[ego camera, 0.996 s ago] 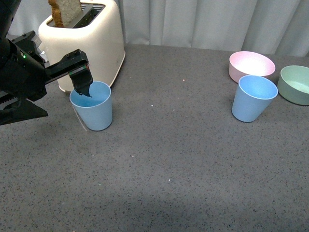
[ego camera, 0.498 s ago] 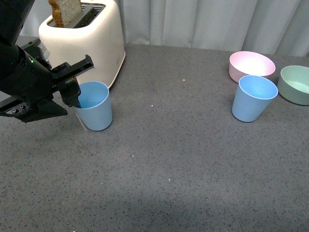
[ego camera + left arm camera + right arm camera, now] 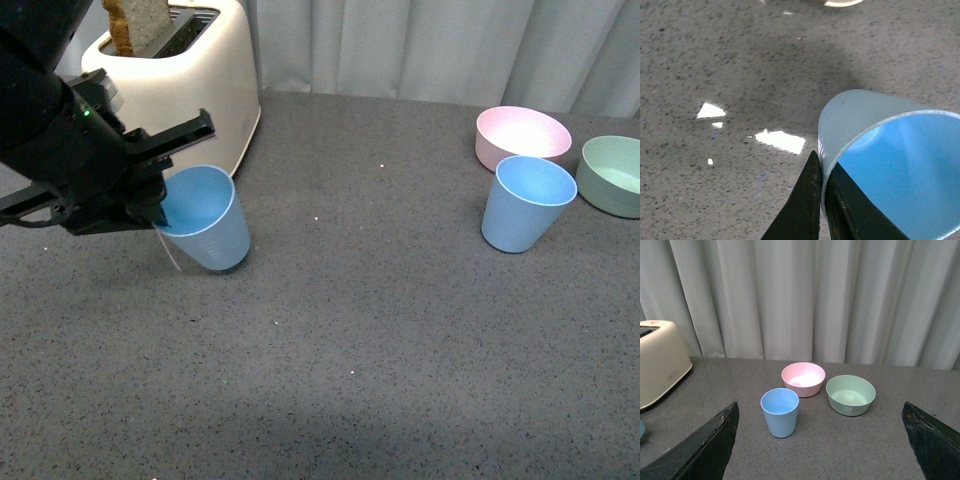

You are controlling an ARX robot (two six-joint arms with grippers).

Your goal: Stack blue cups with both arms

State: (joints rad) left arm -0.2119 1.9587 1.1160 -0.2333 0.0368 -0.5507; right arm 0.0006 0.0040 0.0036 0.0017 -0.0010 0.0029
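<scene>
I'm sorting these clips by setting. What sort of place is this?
Likely a staged kitchen-like robot test bench, not a home: a cream toaster holding bread, pink bowl and green bowl on a grey speckled table, plain curtain behind.

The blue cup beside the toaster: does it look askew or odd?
Yes. That blue cup is tilted, its mouth leaning toward the left gripper, whose fingers pinch the rim, one inside and one outside. The other blue cup by the pink bowl stands upright. Nothing looks spilled or damaged.
</scene>
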